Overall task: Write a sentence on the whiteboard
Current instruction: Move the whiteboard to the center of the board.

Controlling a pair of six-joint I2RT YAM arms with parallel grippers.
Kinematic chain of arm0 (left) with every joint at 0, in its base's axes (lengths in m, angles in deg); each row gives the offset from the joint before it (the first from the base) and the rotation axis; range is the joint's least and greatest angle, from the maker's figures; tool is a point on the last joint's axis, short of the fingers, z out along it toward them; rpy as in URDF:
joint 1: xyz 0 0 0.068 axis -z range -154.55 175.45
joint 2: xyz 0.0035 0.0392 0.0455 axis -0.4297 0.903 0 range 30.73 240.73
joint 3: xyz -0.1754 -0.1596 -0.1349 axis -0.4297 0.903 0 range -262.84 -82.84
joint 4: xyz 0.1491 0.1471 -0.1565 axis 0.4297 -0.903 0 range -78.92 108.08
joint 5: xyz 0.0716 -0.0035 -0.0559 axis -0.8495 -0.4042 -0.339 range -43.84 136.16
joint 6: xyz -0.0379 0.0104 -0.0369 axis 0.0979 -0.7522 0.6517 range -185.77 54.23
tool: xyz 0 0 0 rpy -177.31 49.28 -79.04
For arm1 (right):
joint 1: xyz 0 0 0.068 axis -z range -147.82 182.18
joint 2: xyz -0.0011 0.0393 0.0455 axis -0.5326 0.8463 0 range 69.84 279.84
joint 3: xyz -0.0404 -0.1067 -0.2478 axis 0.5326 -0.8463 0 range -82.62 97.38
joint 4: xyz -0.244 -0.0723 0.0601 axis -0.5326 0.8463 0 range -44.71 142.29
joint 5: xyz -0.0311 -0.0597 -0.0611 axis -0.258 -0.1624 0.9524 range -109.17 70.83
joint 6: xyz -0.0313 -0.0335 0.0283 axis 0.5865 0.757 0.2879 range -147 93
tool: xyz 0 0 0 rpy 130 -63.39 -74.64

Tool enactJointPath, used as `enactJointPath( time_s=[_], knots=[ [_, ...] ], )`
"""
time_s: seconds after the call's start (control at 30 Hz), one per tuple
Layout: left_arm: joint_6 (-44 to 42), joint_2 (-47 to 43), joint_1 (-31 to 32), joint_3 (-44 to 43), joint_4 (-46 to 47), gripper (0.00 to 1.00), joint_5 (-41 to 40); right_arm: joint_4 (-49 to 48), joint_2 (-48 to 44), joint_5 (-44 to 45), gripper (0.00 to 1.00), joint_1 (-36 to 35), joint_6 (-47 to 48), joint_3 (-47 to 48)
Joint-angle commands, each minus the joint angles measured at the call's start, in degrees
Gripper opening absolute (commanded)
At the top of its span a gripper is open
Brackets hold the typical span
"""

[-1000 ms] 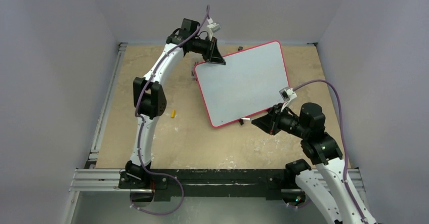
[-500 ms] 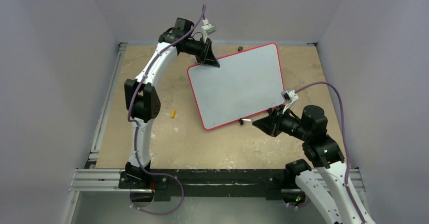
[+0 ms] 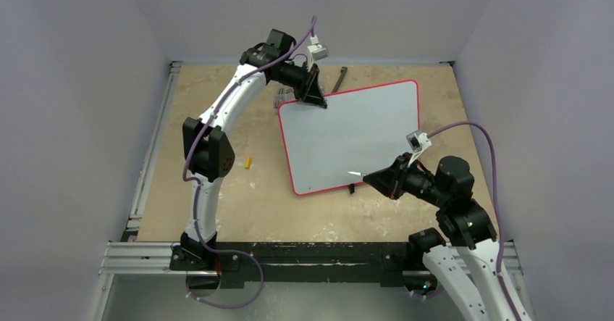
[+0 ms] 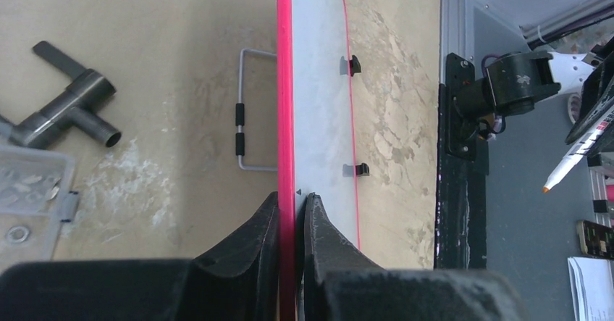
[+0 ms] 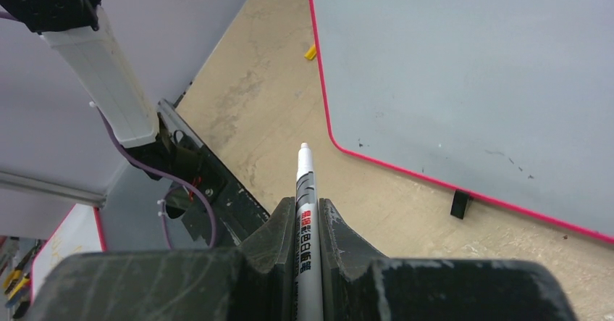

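Observation:
The whiteboard (image 3: pixel 351 136), glossy white with a thin red frame, is held up at a tilt over the right half of the table. My left gripper (image 3: pixel 321 103) is shut on its far left corner. The left wrist view shows the jaws clamped on the red frame (image 4: pixel 285 82), with two black feet (image 4: pixel 360 169) along the opposite edge. My right gripper (image 3: pixel 373 177) is shut on a white marker (image 5: pixel 305 212), whose tip (image 3: pixel 352 173) hangs over the board's near edge. The board's face (image 5: pixel 470 67) looks blank; the sentence is not in view.
A yellow cap (image 3: pixel 247 163) lies on the table left of the board. Near the left gripper are a metal T-piece (image 4: pixel 72 107), a clear plastic box (image 4: pixel 29 198) and a wire handle (image 4: pixel 250 111). A black stick (image 3: pixel 340 77) lies by the far wall.
My left gripper has swung the board's corner out to the left and then back right, so the board now sits squarer and further right. The right gripper with the marker has drifted slightly right.

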Motion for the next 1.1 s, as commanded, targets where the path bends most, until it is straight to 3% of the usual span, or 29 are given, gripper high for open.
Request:
enactJointPath(
  time_s=[0.0, 0.27, 0.57, 0.87, 1.07],
  knots=[
    [-4.18, 2.36, 3.99, -0.50, -2.23, 0.00, -5.85, 0.28, -1.06, -0.02, 0.00, -0.12, -0.60, 2.15],
    [-2.05, -2.06, 2.53, 2.95, -1.68, 0.00, -9.63, -2.55, 0.21, 1.12, 0.00, -0.06, -0.95, 0.99],
    [3.36, -15.74, 0.84, 19.72, 8.47, 0.00, -12.82, -8.90, 5.67, 1.82, 0.00, -0.07, -0.03, 1.31],
    [6.39, -21.42, 1.04, 28.29, 12.01, 0.00, -10.43, -11.21, 8.53, 2.07, 0.00, -0.02, 1.06, 1.14],
    [11.17, -27.62, 2.46, 34.86, 16.57, 0.00, -15.24, -13.03, 9.34, 1.71, 0.00, -0.05, 1.99, 0.21]
  ],
)
